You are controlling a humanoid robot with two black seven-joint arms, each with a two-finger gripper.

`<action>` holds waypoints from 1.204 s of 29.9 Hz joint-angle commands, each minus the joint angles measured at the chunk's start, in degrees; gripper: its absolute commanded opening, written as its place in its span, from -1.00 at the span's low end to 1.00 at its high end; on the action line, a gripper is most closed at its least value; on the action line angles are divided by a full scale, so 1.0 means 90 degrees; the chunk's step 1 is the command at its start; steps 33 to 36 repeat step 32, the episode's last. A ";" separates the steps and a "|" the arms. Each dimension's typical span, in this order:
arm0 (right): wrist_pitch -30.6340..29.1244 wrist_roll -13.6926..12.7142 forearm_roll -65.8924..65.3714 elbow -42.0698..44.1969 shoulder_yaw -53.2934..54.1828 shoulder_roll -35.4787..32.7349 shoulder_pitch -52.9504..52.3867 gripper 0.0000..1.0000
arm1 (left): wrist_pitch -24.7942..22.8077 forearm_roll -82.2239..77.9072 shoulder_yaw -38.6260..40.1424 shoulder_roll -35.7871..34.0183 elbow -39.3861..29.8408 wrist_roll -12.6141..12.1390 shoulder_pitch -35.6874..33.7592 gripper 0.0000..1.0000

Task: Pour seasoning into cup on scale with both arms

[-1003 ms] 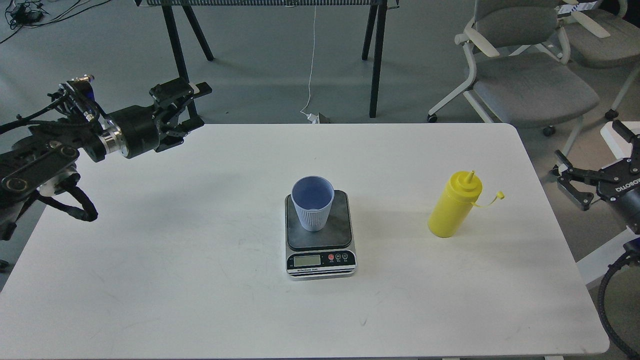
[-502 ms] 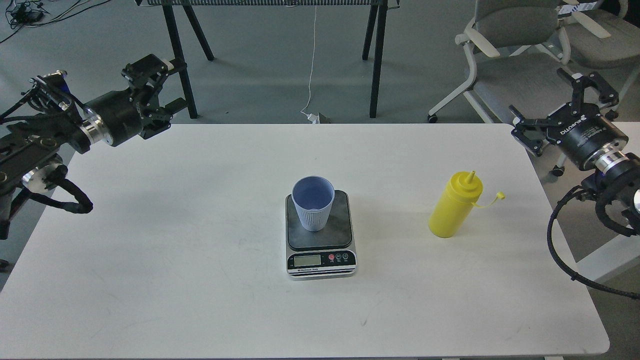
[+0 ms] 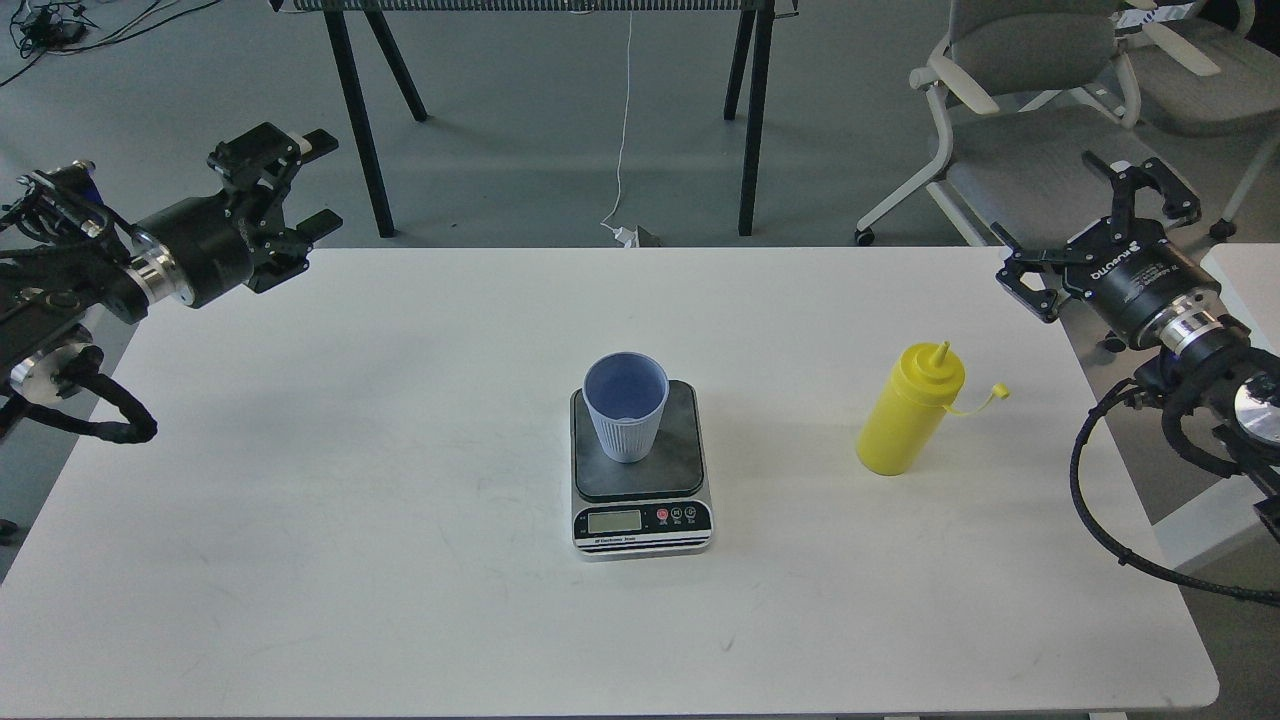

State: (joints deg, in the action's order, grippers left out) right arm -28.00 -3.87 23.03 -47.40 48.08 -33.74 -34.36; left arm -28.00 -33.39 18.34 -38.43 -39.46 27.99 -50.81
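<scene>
The yellow seasoning bottle stands upright on the right half of the white table, its small tethered cap hanging off to the right. The light blue-grey ribbed cup stands upright on the dark plate of the scale at the table's middle. My left gripper is open and empty over the table's far left corner, far from the cup. My right gripper is open and empty at the table's far right edge, above and behind the bottle, not touching it.
Grey office chairs stand behind the table at the right. Black stand legs rise behind the far edge. A second white surface lies off the right edge by my right arm.
My right arm has moved level in from the right edge and then shifted slightly left toward the bottle. My left arm has drawn back to the left. Cup, scale and bottle have not moved.
</scene>
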 commanded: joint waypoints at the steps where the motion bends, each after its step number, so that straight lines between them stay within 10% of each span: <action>1: 0.0000 0.0010 0.0000 0.0012 0.0020 -0.0001 -0.0001 0.97 | 0.0000 -0.0001 0.0042 0.0022 -0.0001 0.0001 -0.0018 1.00; 36: 0.0000 0.0010 -0.0136 0.0872 -0.0019 0.0029 0.0214 0.97 | 0.0000 0.0077 0.0306 0.0218 -0.0001 0.0001 -0.0126 1.00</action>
